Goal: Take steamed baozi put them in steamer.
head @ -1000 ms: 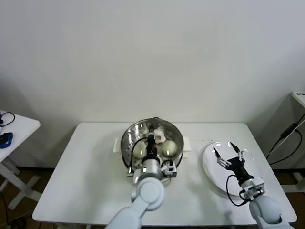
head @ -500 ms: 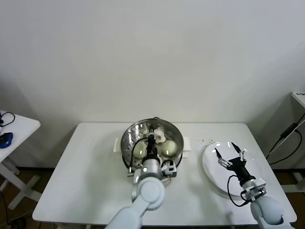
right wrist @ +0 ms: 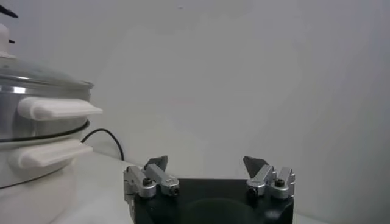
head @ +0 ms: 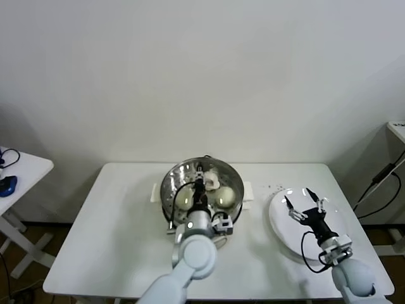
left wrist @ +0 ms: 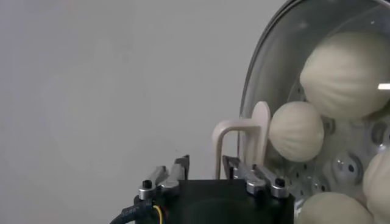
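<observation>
Little had shifted: the left tool (head: 201, 179), prongs slightly parted and empty, sat mid-frame over the round shiny steel steamer (head: 169, 180) holding cream-white baozi (head: 226, 197); the right tool (head: 304, 201) hovered spread over the flat white plate (head: 278, 218), lower right.

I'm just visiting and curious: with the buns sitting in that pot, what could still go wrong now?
The left gripper hangs open low over the steamer, close to the baozi; pulling back carelessly, it might catch the handle and shift the glass lid. The right gripper hovers open over the white plate and could bump it.
</observation>
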Tool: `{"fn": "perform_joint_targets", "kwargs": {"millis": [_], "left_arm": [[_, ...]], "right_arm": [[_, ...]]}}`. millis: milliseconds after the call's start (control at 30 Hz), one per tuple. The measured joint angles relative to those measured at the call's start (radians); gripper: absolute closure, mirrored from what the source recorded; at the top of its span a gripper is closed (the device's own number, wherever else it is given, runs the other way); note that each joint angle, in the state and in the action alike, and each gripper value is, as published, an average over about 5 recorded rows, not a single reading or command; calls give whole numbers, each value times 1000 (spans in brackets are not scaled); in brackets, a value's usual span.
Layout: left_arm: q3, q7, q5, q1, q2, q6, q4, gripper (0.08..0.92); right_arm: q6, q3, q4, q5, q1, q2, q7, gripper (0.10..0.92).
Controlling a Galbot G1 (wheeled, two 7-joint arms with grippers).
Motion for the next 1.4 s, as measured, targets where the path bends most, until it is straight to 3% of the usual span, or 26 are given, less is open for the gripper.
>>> {"fn": "perform_joint_targets", "kwargs": {"millis": [367, 500, 1167, 1400], "left_arm": [[-6, 20, -29, 14, 28, 0, -64, 267], [-11, 32, -50, 25, 41, 0, -96, 190], [-100, 39, -248, 145, 155, -68, -310, 177], [-174, -22, -406, 228, 218, -132, -375, 177]], "right_arm": [[-3, -13, -17, -11, 15, 2, -6, 203], [-10, -19, -19, -12, 21, 1, -6, 203], [-54, -27, -4, -10, 25, -4, -7, 203], [-60, -24, 1, 6, 26, 1, -10, 203]]}}
